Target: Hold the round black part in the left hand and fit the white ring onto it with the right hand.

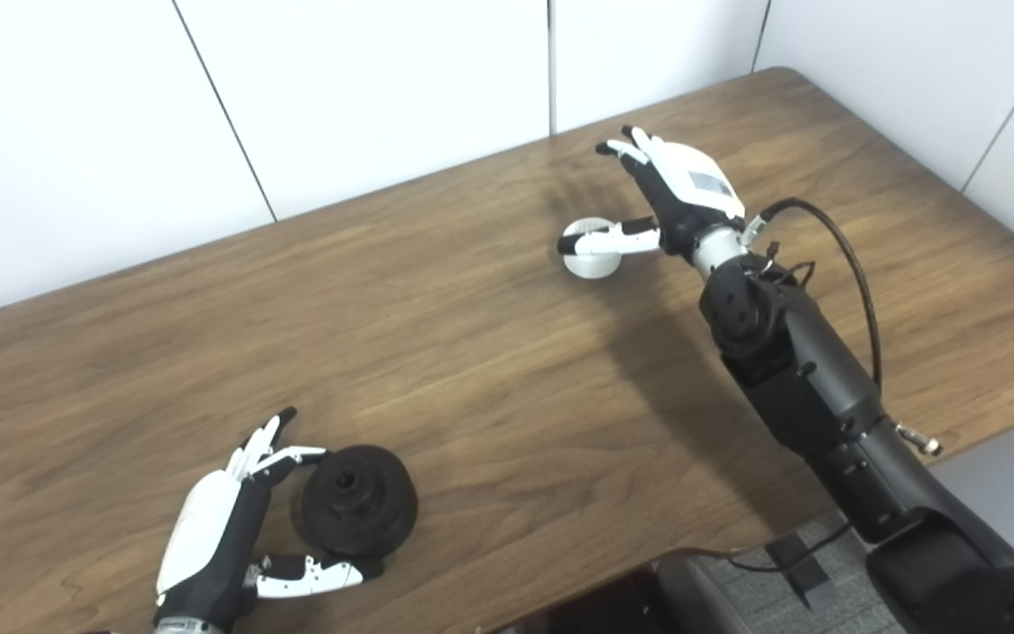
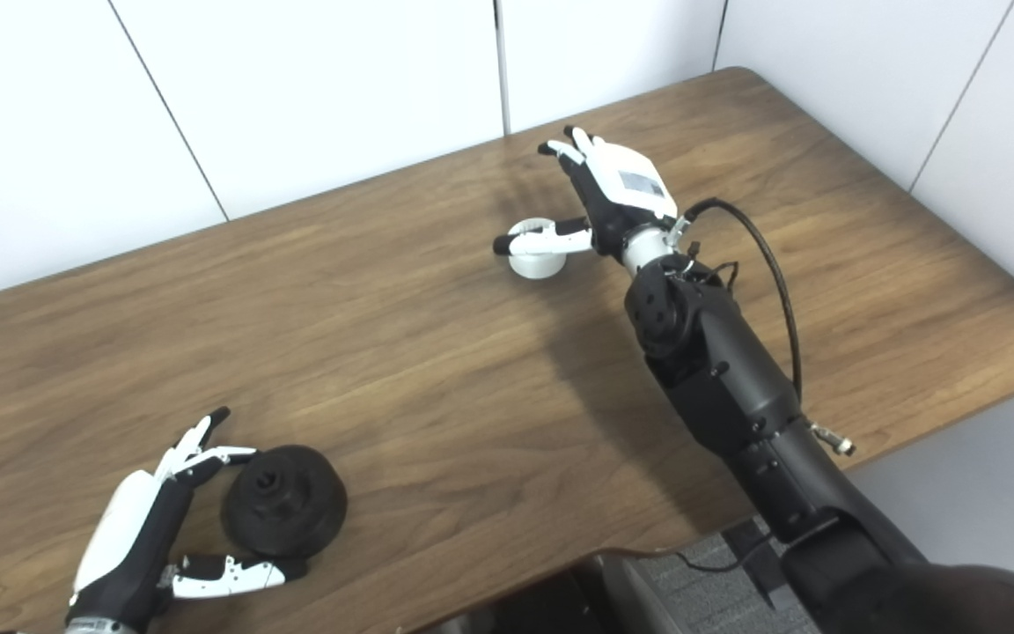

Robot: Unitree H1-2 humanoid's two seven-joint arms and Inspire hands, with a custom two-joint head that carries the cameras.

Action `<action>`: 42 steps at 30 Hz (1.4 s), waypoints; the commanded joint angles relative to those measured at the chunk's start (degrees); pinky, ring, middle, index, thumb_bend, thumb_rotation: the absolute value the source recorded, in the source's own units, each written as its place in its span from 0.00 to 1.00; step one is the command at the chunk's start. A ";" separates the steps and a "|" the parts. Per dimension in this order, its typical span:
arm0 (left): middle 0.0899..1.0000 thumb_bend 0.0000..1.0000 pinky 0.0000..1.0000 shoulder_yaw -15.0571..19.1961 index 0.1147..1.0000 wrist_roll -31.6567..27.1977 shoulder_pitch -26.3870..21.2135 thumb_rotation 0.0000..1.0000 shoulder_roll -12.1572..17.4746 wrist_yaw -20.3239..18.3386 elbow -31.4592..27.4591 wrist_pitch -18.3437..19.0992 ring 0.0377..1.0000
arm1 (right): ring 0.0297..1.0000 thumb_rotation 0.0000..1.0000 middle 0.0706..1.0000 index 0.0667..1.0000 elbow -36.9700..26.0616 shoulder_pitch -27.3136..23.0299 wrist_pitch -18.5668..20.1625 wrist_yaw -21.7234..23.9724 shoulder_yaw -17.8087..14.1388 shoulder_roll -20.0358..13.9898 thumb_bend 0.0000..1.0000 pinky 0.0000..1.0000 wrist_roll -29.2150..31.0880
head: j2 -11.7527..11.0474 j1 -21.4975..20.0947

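Left hand spread, cupping the black part near the front table edge, no grip yet. Right hand spread at the white ring, thumb lying across it, fingers lifted clear. Risks: thumb nudges the ring so it skids; black part gets pushed off the near edge. Plenty of bare wood between them.

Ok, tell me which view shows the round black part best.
The left eye view: the round black part sits nearer the middle there, its centre hole plain, the left hand open around it. The right eye view shows the same part about as large, nearer the bottom-left corner.
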 commanded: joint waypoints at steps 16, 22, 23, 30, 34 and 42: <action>1.00 1.00 1.00 0.36 0.59 -0.04 -0.64 0.28 0.21 0.43 -1.84 -0.80 1.00 | 1.00 0.71 1.00 0.89 0.70 -1.48 1.95 3.63 2.07 -2.71 1.00 1.00 1.42 | 0.53 0.33; 1.00 1.00 1.00 0.34 0.59 0.09 -0.63 0.28 0.20 0.14 -2.12 -0.41 1.00 | 1.00 0.64 1.00 0.81 0.52 -0.74 1.37 2.53 2.10 -2.19 1.00 1.00 1.92 | 0.91 0.70; 1.00 1.00 1.00 0.35 0.59 0.11 -0.63 0.27 0.20 0.07 -2.18 -0.28 1.00 | 1.00 0.63 1.00 0.81 0.53 -0.68 1.37 2.48 2.14 -2.11 1.00 1.00 2.02 | 0.93 0.74; 1.00 1.00 1.00 0.35 0.59 0.33 -0.63 0.28 0.32 0.13 -2.26 -0.42 1.00 | 1.00 0.57 1.00 0.79 1.00 -0.13 0.38 1.46 2.71 -1.75 1.00 1.00 2.32 | 1.19 1.02; 1.00 1.00 1.00 0.45 0.59 0.10 -0.68 0.27 0.35 -0.09 -2.42 -0.24 1.00 | 1.00 0.54 1.00 0.77 1.51 0.10 -0.41 -0.07 3.15 -1.51 1.00 1.00 2.24 | 1.37 1.15; 1.00 1.00 1.00 0.29 0.60 0.33 -0.77 0.28 0.15 -0.60 -2.88 0.32 1.00 | 1.00 0.50 1.00 0.73 3.97 0.75 -2.40 -5.12 3.11 -0.01 0.97 0.99 2.46 | 1.72 1.83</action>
